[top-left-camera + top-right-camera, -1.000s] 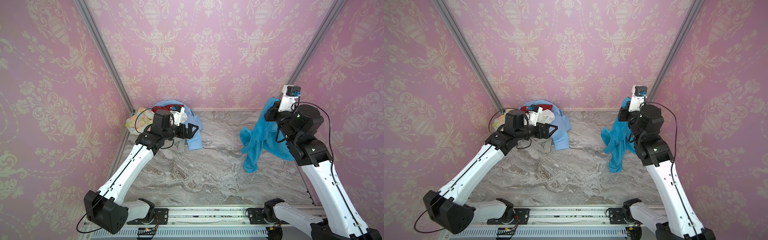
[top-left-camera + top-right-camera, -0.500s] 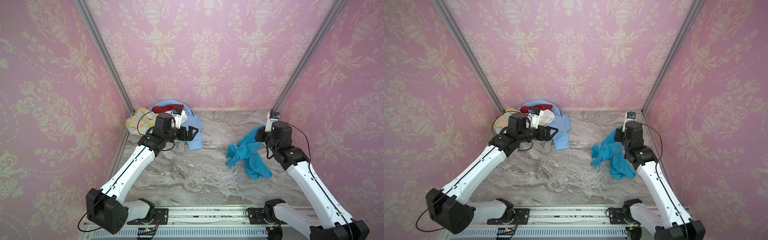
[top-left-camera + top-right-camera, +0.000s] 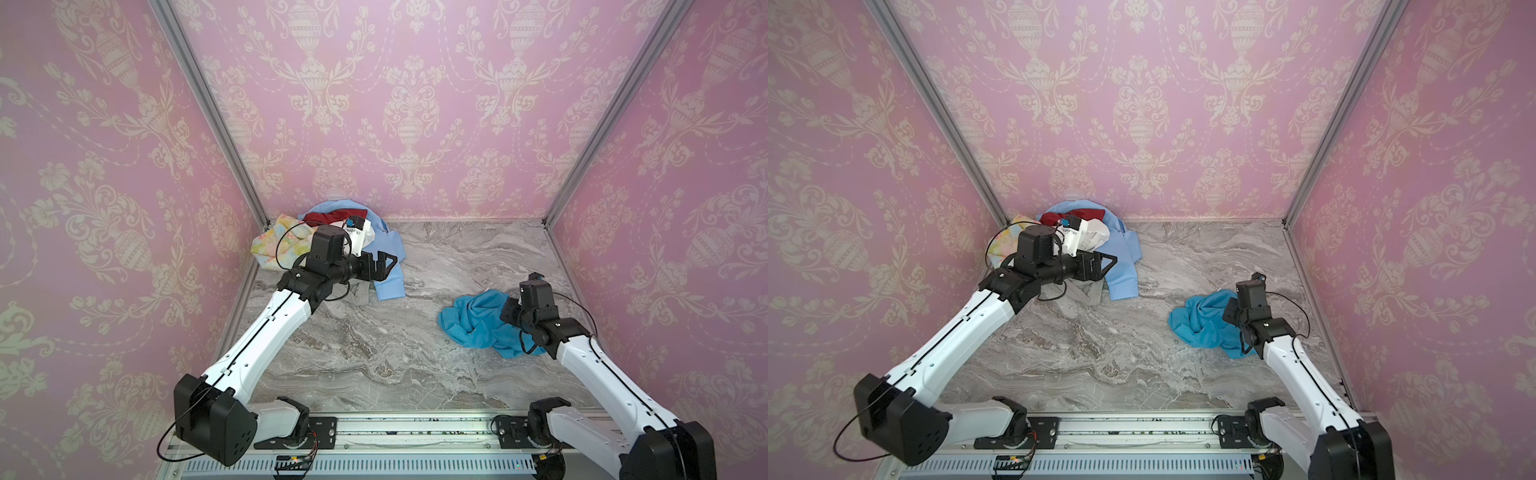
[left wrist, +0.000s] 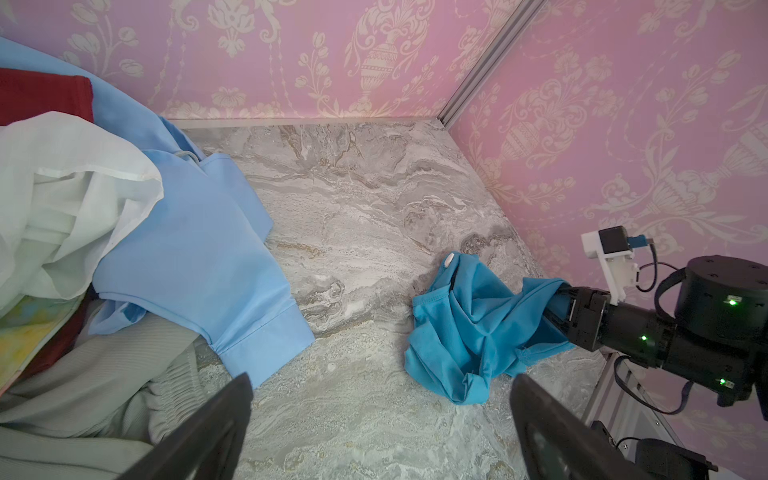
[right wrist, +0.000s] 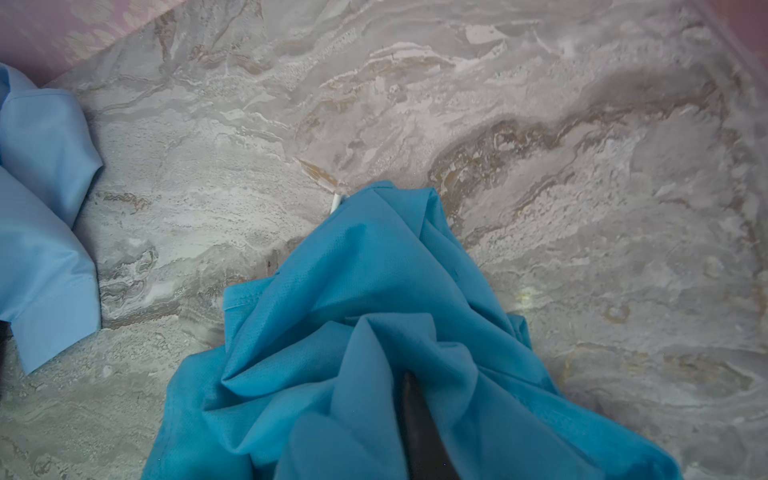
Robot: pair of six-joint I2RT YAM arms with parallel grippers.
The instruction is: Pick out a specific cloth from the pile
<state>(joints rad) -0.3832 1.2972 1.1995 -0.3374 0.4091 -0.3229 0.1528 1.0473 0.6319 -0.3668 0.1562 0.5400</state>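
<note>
The teal cloth (image 3: 478, 320) lay in a crumpled heap on the grey marble surface (image 3: 374, 353). It was on the right side in both top views (image 3: 1204, 324), close to the right wall. It was well apart from the pile (image 3: 332, 232), which sat in the far left corner.

The right fingers (image 5: 415, 415) were down low and pushed into the teal cloth. Folds of the cloth (image 5: 374, 332) were bunched up all around them, and only one dark finger showed. I could not tell if the right fingers were open or pinching the cloth. From the left wrist view, the cloth (image 4: 469, 328) covered the front of that arm's tip. A small white tag (image 4: 449, 260) stuck out at the cloth's far edge.

The left fingers (image 4: 224, 415) were spread wide apart and held nothing. In a top view they (image 3: 380, 266) hung just over the edge of the pile, pointing toward the middle of the surface.

The pile had a sky-blue shirt (image 4: 199, 266) with one sleeve lying out flat on the surface. A white cloth (image 4: 75, 208) lay on top of the shirt. A dark red cloth (image 3: 332, 216) was at the back, a yellow flowery cloth (image 3: 278, 245) was by the left wall, and a grey cloth (image 4: 104, 374) lay at the front.
</note>
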